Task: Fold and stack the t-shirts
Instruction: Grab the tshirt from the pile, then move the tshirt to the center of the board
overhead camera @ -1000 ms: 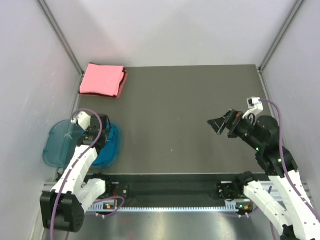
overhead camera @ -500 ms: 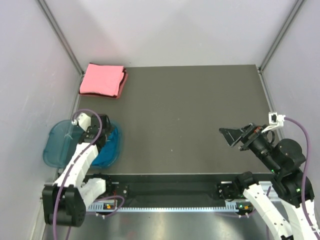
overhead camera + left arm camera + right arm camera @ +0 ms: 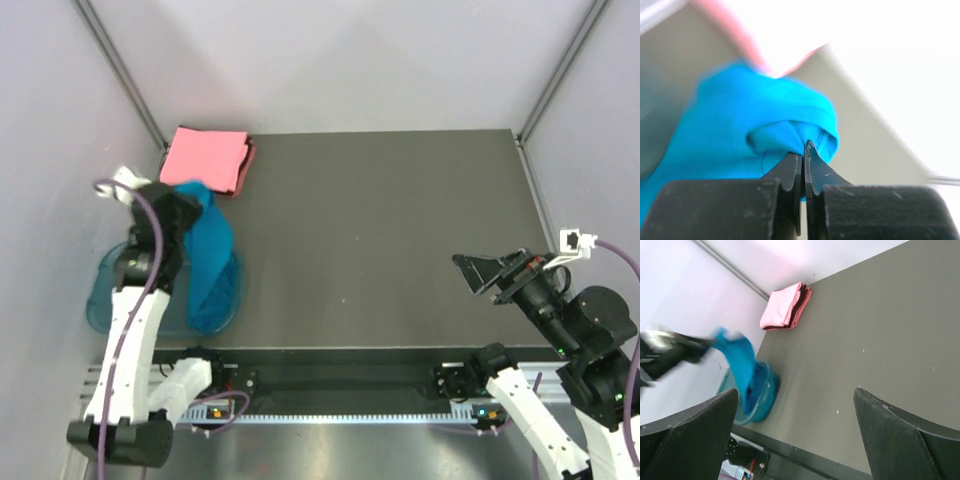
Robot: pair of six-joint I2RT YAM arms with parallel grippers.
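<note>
at the near edge, 6 o'clock, a toothed metal rail (image 3: 340, 417) carries the bases of two arms. beyond it lies a dark grey matte worktop (image 3: 380, 220), flecked with pale specks. at 4 o'clock the right pincer (image 3: 475, 272) hovers with its fingers spread wide, nothing between them. at 8 o'clock sits one translucent blue tub (image 3: 105, 300). there are several t-shirts. the teal-blue t-shirt (image 3: 210, 255) hangs from the raised left pincer (image 3: 803, 152), which is clamped tight on a bunched fold, its lower end in the tub. the salmon-pink t-shirt (image 3: 205, 160) lies folded on top of a stack at 11 o'clock in the far left corner. pale plain walls (image 3: 350, 60) enclose three sides.
</note>
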